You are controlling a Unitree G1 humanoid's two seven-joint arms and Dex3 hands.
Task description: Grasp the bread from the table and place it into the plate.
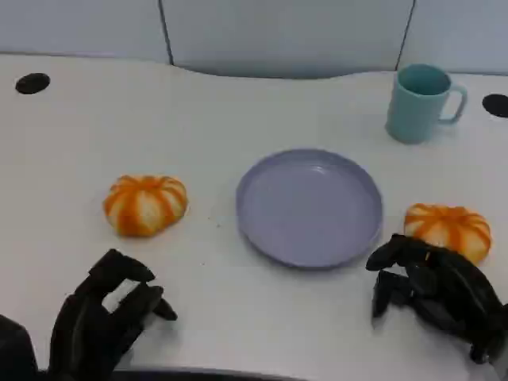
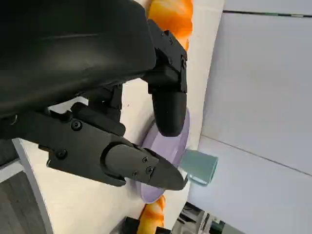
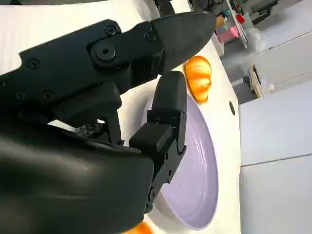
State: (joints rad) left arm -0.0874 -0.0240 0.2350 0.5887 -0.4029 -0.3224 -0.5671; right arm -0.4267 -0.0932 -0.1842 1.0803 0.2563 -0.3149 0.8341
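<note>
Two round orange-and-white striped breads lie on the white table. One bread (image 1: 145,204) (image 2: 170,13) (image 3: 199,78) is left of the empty purple plate (image 1: 309,206) (image 2: 168,144) (image 3: 195,165). The other bread (image 1: 448,228) (image 2: 153,217) is just right of the plate. My left hand (image 1: 107,317) (image 2: 97,73) hovers near the front edge, below the left bread, holding nothing, fingers apart. My right hand (image 1: 432,290) (image 3: 97,97) sits right in front of the right bread, its fingers loosely bent and holding nothing; I cannot tell whether it touches the bread.
A teal mug (image 1: 421,101) (image 2: 199,166) stands behind the plate at the right. Two black holes (image 1: 32,82) (image 1: 496,105) mark the table's far corners. A grey wall panel runs along the back edge.
</note>
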